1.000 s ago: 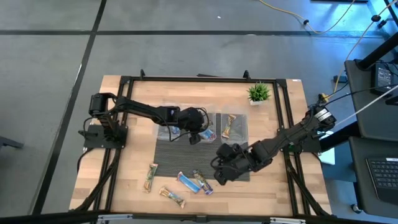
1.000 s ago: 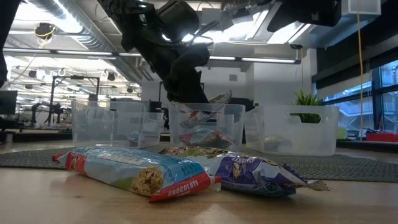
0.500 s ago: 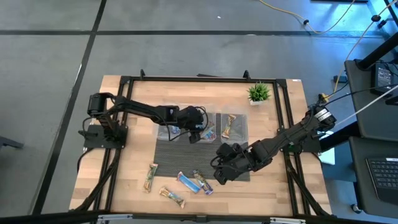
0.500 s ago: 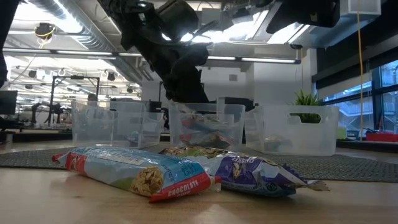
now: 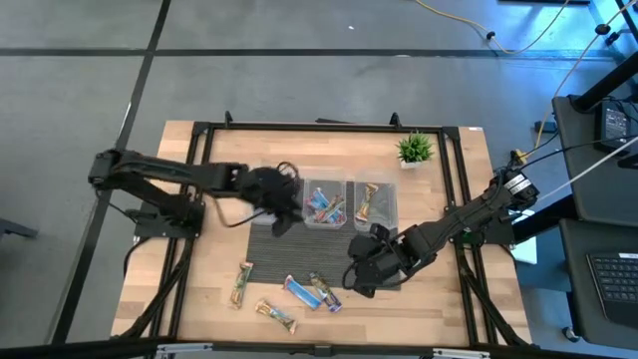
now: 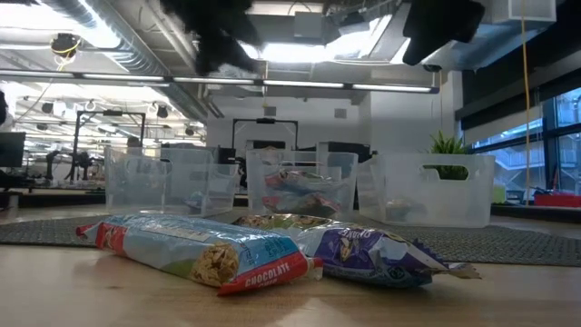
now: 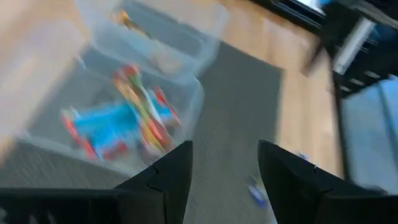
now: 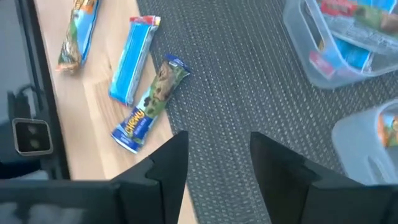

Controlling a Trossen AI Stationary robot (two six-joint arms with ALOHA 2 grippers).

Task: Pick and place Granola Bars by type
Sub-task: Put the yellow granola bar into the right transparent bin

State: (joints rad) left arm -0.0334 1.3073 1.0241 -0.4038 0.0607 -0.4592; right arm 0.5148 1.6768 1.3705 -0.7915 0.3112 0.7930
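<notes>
Several foil-wrapped granola bars [image 5: 326,203] already lay in the clear plastic bins [image 5: 382,187], 4 remained on the wooden table [image 5: 204,299], and both left gripper [image 7: 224,174] and right gripper [image 8: 217,158] hung open, empty.

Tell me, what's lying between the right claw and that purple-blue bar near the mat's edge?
Nothing: in the right wrist view only bare grey mat lies between the open right claw and the purple-blue bar.
</notes>
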